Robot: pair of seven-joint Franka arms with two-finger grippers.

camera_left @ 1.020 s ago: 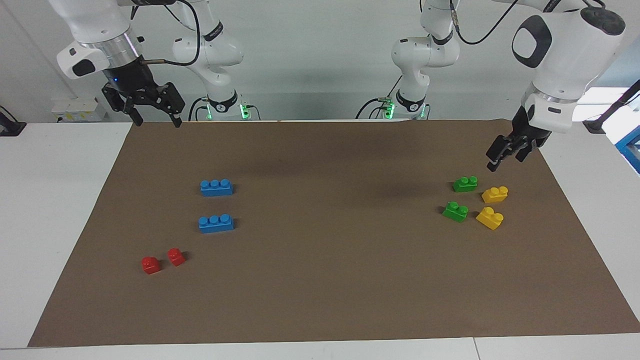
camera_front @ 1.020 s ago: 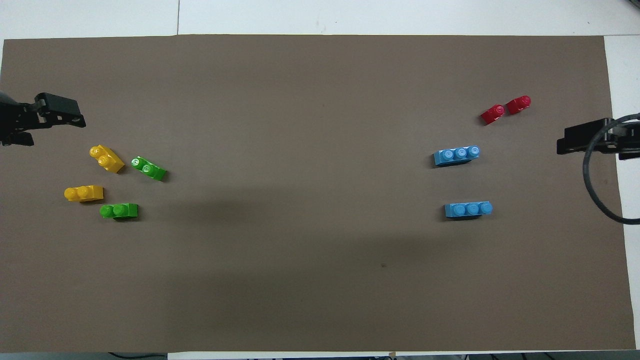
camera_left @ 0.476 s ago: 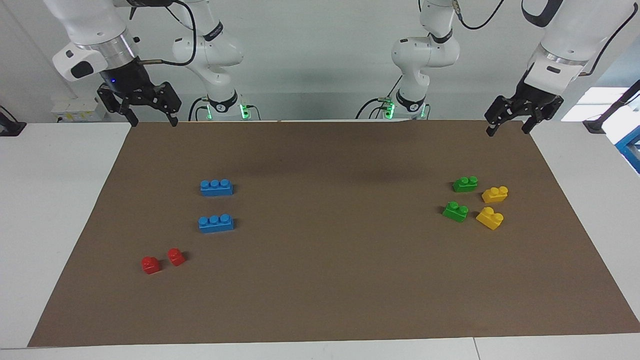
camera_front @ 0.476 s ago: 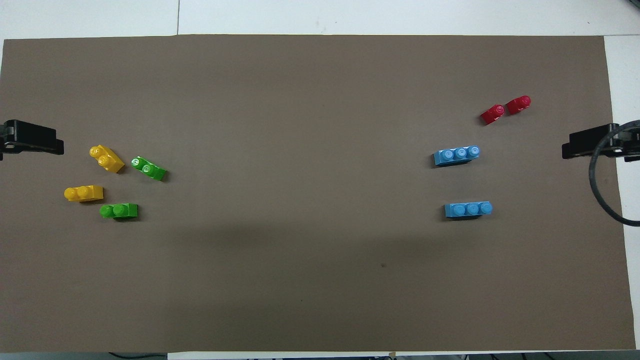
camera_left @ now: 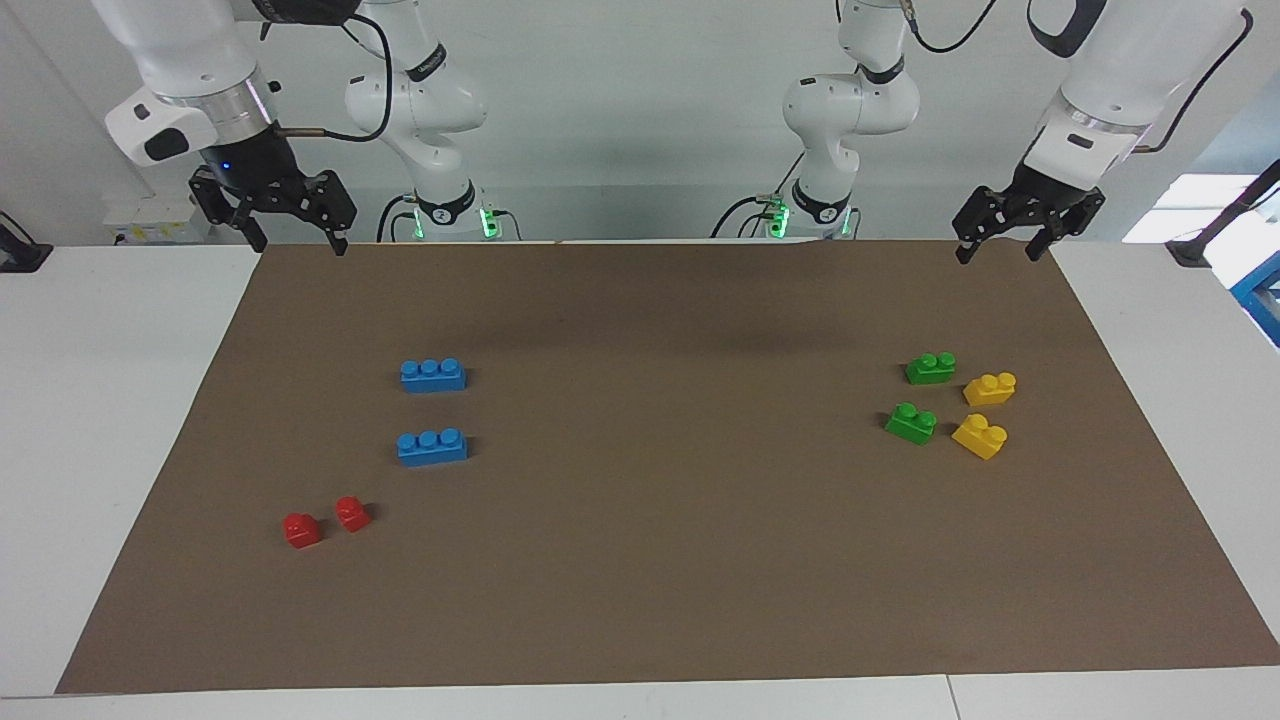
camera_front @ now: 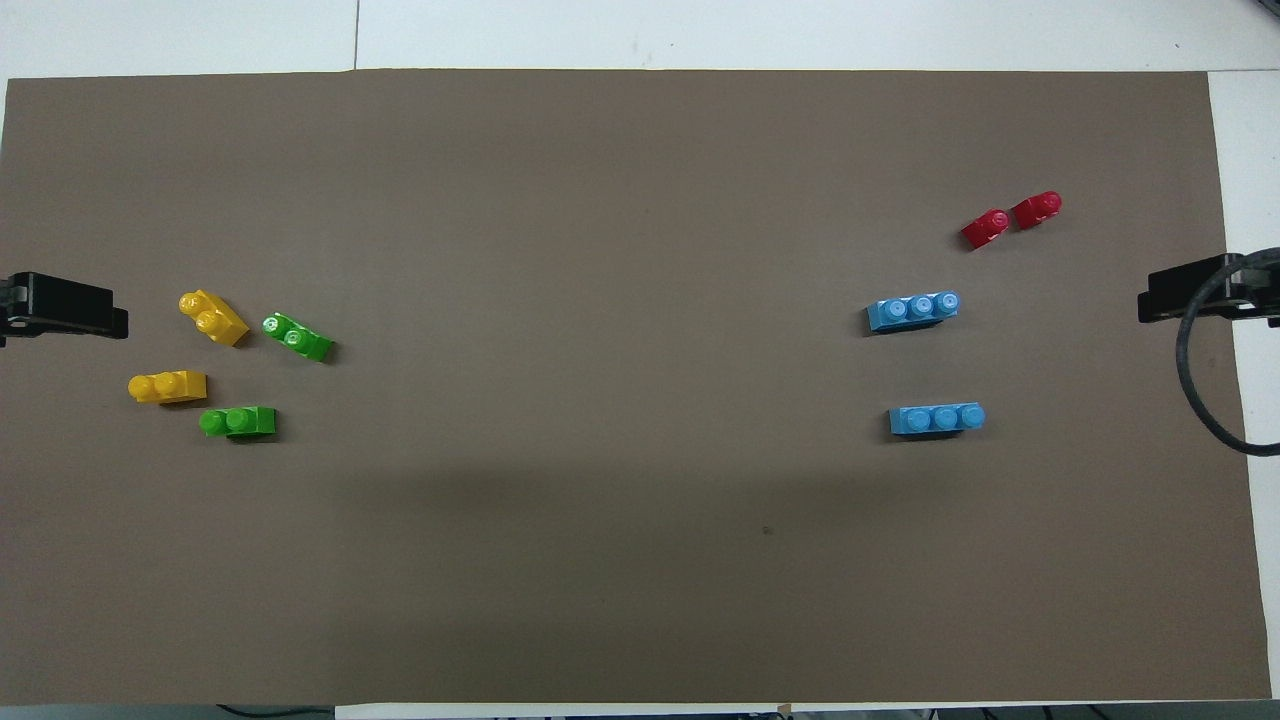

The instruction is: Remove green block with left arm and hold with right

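Brown paper mat [camera_left: 660, 560] covers most of your white table [camera_left: 100, 420]. Your left gripper [camera_left: 993, 248] hangs with fingers spread and empty above the mat at its own end; your right gripper [camera_left: 292, 241] does the same at the other end, a cable looped at its wrist. Two blue bricks [camera_left: 432, 375] lie toward the right arm's end, with two red bricks [camera_left: 302, 530] farther from the robots. Toward the left arm's end you have two green blocks [camera_left: 930, 368] on the mat, each just beside one of two yellow bricks [camera_left: 989, 388]; nothing lies on them.
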